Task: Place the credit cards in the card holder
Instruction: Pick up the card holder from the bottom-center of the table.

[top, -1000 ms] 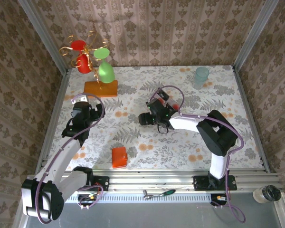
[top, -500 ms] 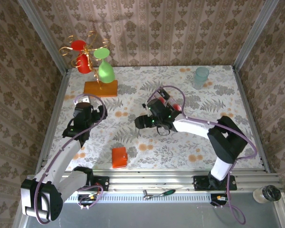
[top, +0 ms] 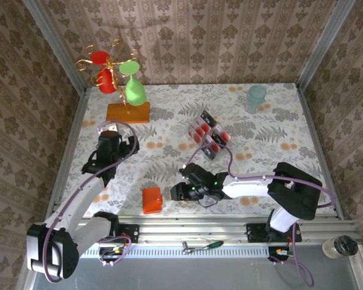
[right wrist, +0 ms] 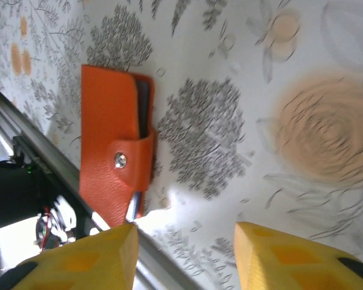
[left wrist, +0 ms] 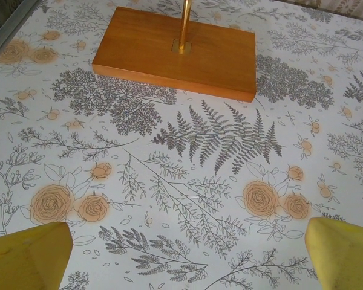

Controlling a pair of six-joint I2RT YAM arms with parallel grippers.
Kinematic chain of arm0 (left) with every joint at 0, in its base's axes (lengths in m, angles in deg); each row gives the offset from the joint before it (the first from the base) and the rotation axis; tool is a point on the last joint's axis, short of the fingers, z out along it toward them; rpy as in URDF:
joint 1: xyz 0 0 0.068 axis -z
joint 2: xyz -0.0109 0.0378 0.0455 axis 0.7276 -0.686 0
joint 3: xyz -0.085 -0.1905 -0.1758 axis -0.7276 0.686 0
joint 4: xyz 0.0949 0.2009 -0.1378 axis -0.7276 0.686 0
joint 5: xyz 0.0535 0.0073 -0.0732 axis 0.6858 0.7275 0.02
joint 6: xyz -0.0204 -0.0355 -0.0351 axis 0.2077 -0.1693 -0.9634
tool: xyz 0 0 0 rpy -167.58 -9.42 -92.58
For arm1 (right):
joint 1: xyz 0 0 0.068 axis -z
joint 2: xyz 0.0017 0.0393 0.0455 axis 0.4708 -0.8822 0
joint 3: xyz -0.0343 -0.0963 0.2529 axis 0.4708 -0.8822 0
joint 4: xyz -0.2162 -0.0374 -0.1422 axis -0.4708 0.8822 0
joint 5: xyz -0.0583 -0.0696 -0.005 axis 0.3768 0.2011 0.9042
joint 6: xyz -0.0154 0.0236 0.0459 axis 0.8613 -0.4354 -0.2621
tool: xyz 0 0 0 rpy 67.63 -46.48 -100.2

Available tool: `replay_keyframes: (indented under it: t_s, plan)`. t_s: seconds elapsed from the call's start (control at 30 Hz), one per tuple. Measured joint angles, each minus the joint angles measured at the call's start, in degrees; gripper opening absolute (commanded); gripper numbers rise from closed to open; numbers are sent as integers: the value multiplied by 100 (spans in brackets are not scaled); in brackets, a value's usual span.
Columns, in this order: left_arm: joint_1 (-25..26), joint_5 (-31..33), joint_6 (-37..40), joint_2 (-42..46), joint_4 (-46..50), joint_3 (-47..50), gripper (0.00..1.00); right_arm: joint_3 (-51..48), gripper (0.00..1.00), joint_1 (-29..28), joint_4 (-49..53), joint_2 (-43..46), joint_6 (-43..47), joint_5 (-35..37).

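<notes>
Where the floral bench (top: 169,169) meets its near rail, the orange card holder (top: 151,199) lies folded shut. The right gripper (right wrist: 184,232) hovers just beside it, partly open and empty. The left gripper (left wrist: 187,229) gapes wide, empty. Farther back, the credit cards (top: 207,134) lie clustered.

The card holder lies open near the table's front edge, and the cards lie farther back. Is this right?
No: the card holder is closed, snapped shut, as the right wrist view shows. It lies near the front edge, the cards farther back.
</notes>
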State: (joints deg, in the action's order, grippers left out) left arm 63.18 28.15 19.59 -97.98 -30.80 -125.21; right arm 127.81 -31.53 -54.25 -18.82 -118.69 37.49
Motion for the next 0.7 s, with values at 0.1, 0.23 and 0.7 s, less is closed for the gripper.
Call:
replay_keyframes:
  t_s: [0.1,0.23,0.7]
  plan:
    - [37,2,0,-7,-2,0,100,-9,43,-179,-227,0,-319,50]
    - [81,4,0,-33,-4,0,100,-9,42,-348,-568,-35,-691,94]
    - [155,42,0,-107,-7,7,100,107,37,-809,-1169,-844,-1298,109]
